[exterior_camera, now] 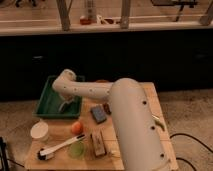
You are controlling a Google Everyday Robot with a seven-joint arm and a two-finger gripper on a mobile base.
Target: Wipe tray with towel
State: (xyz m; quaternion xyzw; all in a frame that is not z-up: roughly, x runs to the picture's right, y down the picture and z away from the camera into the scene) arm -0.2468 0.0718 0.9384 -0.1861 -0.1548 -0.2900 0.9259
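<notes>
Tray, a shallow green rectangle with raised walls and probably plastic, sits at the far left corner of the pale wooden counter. The tool, at the end of a smooth white arm, reaches down inside it, shut, though I cannot tell whether the tool is empty or clamped on something thin, and no towel can be made out for certain. I judge the wiping at most just begun, with most of the tray floor left, while a round orange, blue sponge and white bowl lie nearby.

High camera behind the arm looks down toward gripper at tray.
</notes>
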